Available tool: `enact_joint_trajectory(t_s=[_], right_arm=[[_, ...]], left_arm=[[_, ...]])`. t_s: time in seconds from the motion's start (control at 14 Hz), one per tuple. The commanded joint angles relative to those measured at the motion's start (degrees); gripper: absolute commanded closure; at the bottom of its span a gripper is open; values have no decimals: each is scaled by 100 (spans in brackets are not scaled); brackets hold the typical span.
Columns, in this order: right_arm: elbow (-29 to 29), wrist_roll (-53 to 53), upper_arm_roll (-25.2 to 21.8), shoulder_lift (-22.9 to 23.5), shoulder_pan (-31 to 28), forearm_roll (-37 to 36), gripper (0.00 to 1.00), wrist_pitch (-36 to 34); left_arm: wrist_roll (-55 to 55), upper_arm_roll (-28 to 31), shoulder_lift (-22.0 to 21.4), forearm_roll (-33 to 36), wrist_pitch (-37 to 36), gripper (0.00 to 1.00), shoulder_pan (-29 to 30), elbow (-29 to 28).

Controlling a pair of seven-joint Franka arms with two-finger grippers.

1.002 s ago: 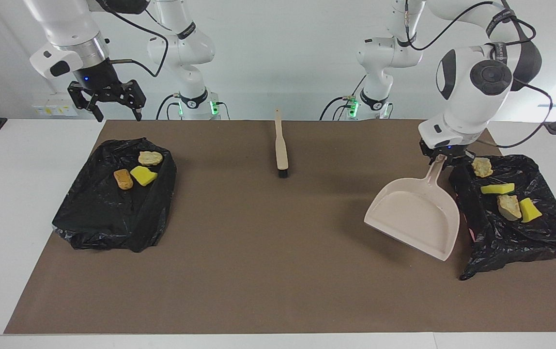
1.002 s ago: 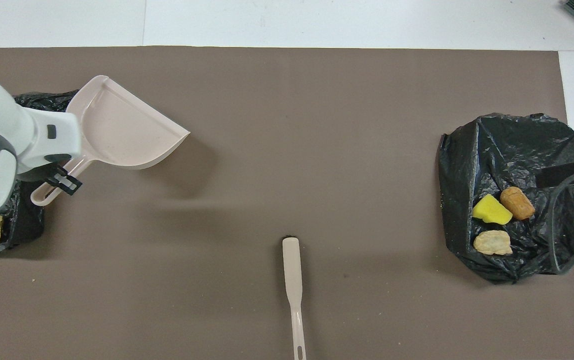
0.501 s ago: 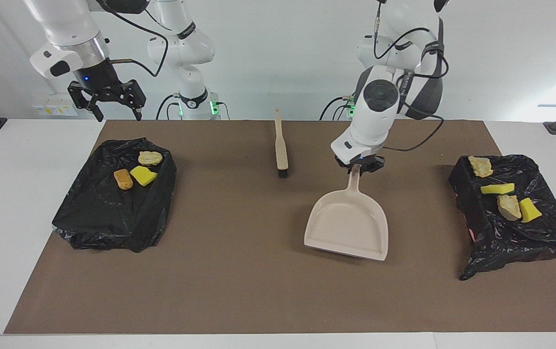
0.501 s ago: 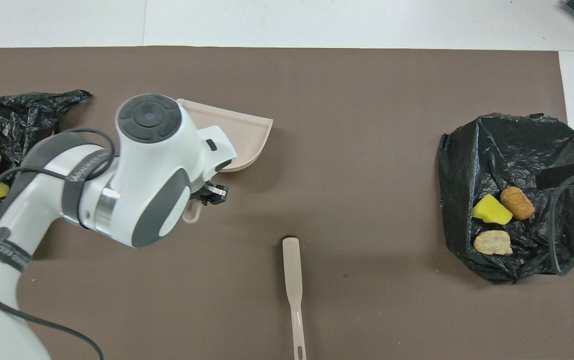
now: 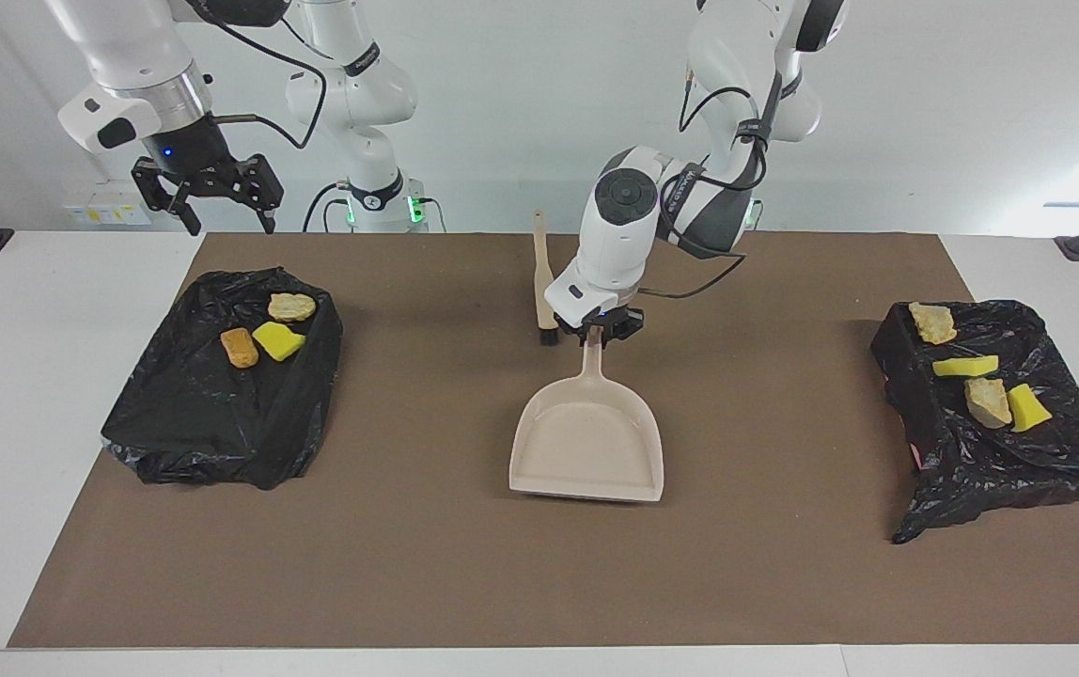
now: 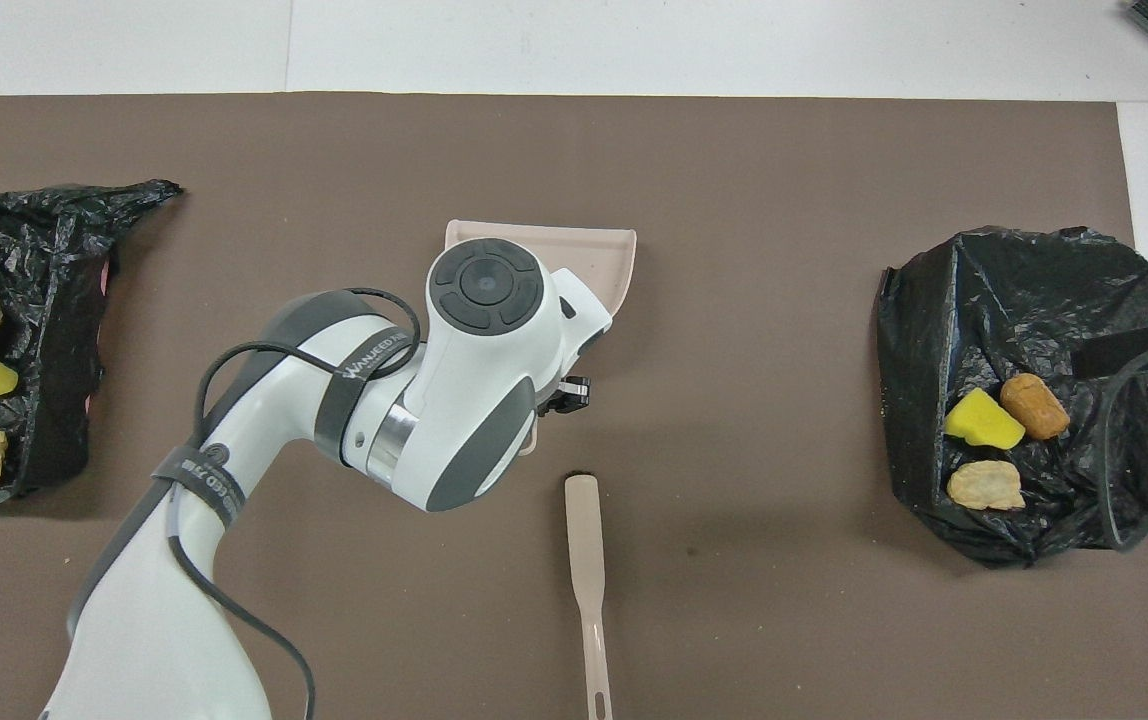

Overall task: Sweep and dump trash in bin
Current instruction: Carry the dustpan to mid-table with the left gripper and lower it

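My left gripper [image 5: 607, 331] is shut on the handle of the empty beige dustpan [image 5: 586, 442], which sits low at the middle of the brown mat with its mouth pointing away from the robots. The pan's edge shows past the arm in the overhead view [image 6: 599, 250]. The beige brush [image 5: 545, 282] lies beside the gripper, nearer to the robots. Trash lies in two black bag-lined bins: yellow sponge [image 5: 278, 340], an orange-brown lump [image 5: 239, 348] and a tan lump [image 5: 291, 306] in one; tan lumps [image 5: 988, 401] and yellow sponges [image 5: 965, 365] in the other. My right gripper [image 5: 229, 221] is open and waits.
One black bin [image 5: 211, 423] stands at the right arm's end of the mat, the other [image 5: 1000, 470] at the left arm's end. The brown mat [image 5: 464, 564] covers most of the white table. My right gripper hangs high over its bin.
My left arm has carried the dustpan from beside the bin at its own end to the middle of the mat and turned it straight. The right arm has not moved.
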Motion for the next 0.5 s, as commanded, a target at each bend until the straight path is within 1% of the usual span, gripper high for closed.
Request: enact_joint_trajectory(t_s=[0.0, 0.07, 0.14, 0.36, 0.43], right_arm=[[22, -119, 18, -32, -46, 24, 0, -76], [22, -128, 17, -32, -55, 24, 0, -102], [22, -128, 9, -40, -46, 24, 0, -137], [22, -128, 17, -41, -55, 24, 0, -164], [22, -128, 17, -41, -55, 24, 0, -156]], left_arm=[[-374, 171, 613, 77, 98, 100, -389, 594], [-558, 162, 622, 86, 142, 74, -407, 603], [-716, 171, 622, 112, 177, 1, -407, 603], [-657, 188, 535, 261, 195, 0, -311, 603], [-630, 258, 413, 331, 143, 0, -275, 594]])
